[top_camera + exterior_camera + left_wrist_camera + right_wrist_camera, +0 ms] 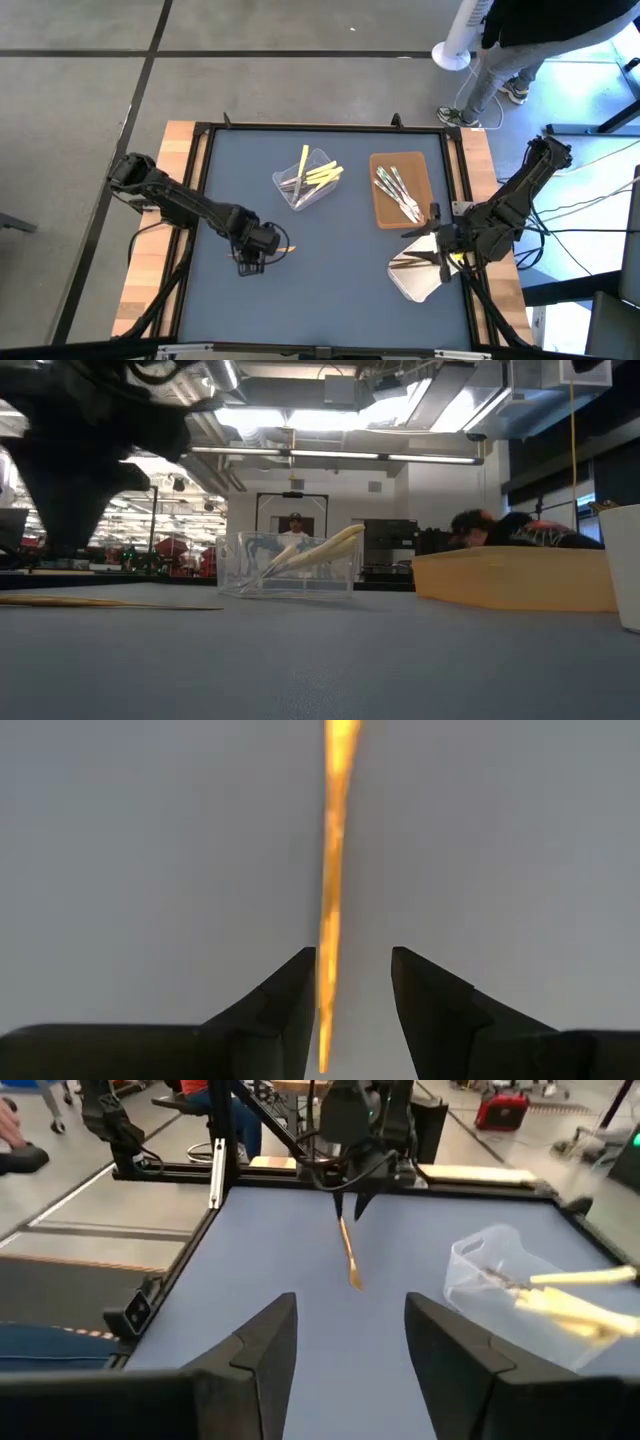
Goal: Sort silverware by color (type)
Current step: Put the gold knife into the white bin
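Observation:
One orange-brown utensil (284,247) lies flat on the blue table, also in the low view (100,601) and right wrist view (350,1256). My left gripper (254,254) (352,982) hangs over one end of it, open, pointing down, a finger on each side. A clear tub (308,178) (500,1270) holds pale yellow utensils (322,176) and silver ones. More silver utensils (398,192) lie on the brown tray (382,212). My right gripper (440,252) (350,1342) is open and empty, above the white tray (418,284). My left gripper straddles the orange-brown utensil's end (326,970) from above, the stick running along the gap close to one finger (290,990). Whether that finger touches it I cannot tell. The utensil lies flat on the table.
The tub stands at the table's far middle, the brown tray to its right, the white tray near the right edge. A raised black frame (200,200) rims the table. A person (510,50) stands beyond the far right corner. Bare blue surface lies between the two grippers.

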Controlling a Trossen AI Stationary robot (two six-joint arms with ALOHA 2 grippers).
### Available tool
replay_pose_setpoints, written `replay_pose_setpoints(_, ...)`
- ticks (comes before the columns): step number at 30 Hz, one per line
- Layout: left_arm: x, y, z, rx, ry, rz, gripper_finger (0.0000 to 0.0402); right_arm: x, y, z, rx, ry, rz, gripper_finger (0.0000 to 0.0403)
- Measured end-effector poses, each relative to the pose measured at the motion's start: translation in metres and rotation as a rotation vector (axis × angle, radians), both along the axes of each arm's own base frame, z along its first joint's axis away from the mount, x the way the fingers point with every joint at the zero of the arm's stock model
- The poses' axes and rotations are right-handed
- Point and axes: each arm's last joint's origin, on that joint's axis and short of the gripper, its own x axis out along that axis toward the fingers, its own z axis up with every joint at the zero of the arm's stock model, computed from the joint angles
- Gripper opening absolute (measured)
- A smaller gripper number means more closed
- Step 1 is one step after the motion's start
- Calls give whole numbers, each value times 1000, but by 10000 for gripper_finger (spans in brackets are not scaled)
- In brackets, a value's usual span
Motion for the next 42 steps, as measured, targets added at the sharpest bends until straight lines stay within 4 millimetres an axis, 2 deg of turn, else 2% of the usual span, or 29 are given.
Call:
replay_pose_setpoints(9, -8, -21, 0, 36, -16, -66, 126, 28, 0, -11, -65, 41, -27, 172)
replay_pose_setpoints(22, -9, -24, 0, 49, -21, -28, 126, 58, -12, -32, -83, 162, -56, 172)
replay_pose_setpoints(30, -9, -24, -1, 50, -25, -21, 126, 66, -15, -37, -80, 195, -54, 172)
replay_pose_setpoints(42, -23, -17, -30, 74, -5, 40, 126, 66, -14, -38, -100, 199, -46, 172)
